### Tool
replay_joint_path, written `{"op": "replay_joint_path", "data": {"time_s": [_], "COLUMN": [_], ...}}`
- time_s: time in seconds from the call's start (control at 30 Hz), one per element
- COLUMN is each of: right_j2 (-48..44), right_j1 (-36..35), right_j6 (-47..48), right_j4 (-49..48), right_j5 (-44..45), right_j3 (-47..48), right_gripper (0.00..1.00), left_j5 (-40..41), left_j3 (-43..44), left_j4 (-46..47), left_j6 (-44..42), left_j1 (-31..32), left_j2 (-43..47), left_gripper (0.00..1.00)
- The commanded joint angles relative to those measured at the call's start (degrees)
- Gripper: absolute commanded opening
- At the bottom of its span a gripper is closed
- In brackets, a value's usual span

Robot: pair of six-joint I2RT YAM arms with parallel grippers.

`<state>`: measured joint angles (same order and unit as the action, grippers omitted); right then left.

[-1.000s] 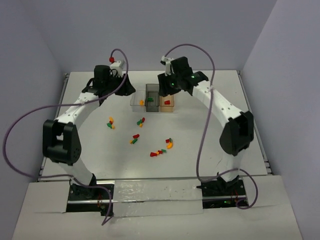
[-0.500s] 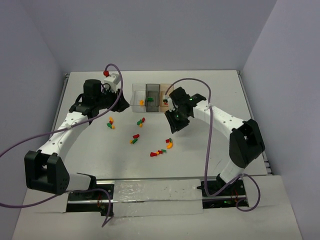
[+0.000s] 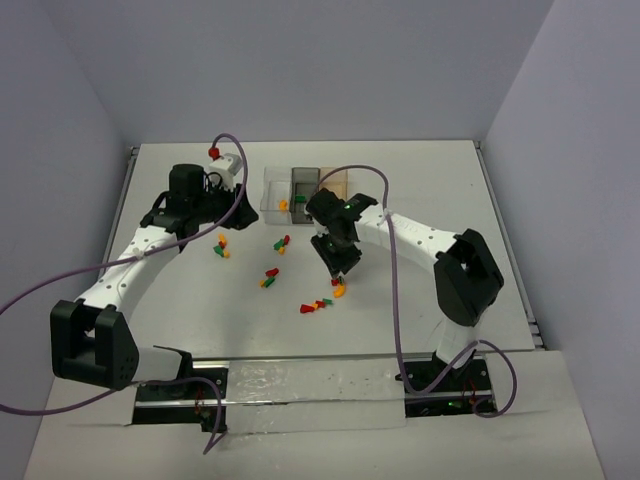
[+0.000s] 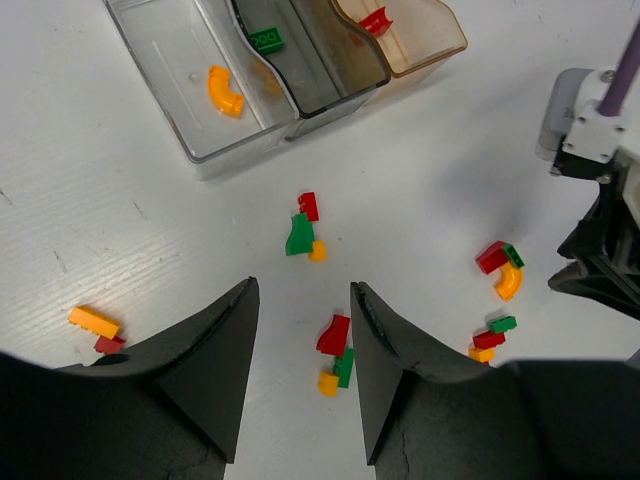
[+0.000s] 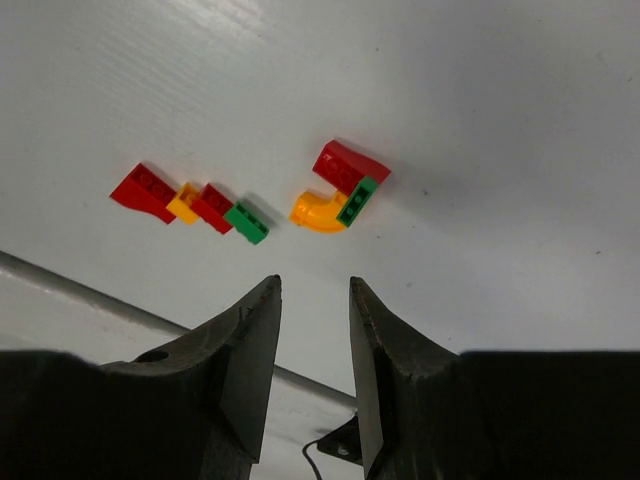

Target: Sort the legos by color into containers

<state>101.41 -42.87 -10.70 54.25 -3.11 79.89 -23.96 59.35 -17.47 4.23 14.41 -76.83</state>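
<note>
Top external view: three pieces binned, the rest loose

A white counter (image 3: 420, 180) is seen, over which the left arm (image 3: 125, 260) and right arm (image 3: 425, 235) are bent inward. The containers (image 3: 290, 190) are set in a joined row at the far middle of it (partly covered by the right arm).

The left hand (image 4: 303, 288) is held moderately wide with nothing between its fingers, above a red, green and orange cluster (image 4: 335, 352). The right hand (image 5: 313, 285) is held narrower, likewise gripping nothing, above a red, orange and green group (image 5: 338, 190) and a short row of four (image 5: 190, 205).

An orange curved piece (image 4: 225, 90) is found in the clear bin (image 4: 160, 60), a green brick (image 4: 265, 38) in the grey bin (image 4: 330, 75), and a red piece (image 4: 377, 20) in the amber bin (image 4: 425, 40). The other legos (image 3: 270, 277) are scattered on the counter, between the containers and the arm bases.
</note>
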Motion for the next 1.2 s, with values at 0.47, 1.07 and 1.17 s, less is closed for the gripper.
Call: {"op": "replay_joint_path", "data": {"time_s": [0.47, 1.07, 1.17], "right_j2": [8.8, 12.1, 12.4], "right_j1": [0.2, 2.5, 3.2], "right_j6": [-2.0, -1.9, -1.9], "right_j4": [2.4, 2.2, 2.0], "right_j5": [5.0, 3.9, 4.2], "right_j3": [5.1, 5.0, 5.0], "right_gripper": [0.39, 0.38, 0.35], "left_j5": [0.2, 0.1, 0.0], "left_j3": [-0.7, -1.1, -1.2], "left_j4": [1.8, 2.3, 2.4], "left_j6": [-0.6, -0.1, 0.0], "left_j1": [-0.5, -1.0, -1.1], "left_j2": [1.6, 1.4, 1.3], "left_gripper": [0.52, 0.53, 0.53]}}
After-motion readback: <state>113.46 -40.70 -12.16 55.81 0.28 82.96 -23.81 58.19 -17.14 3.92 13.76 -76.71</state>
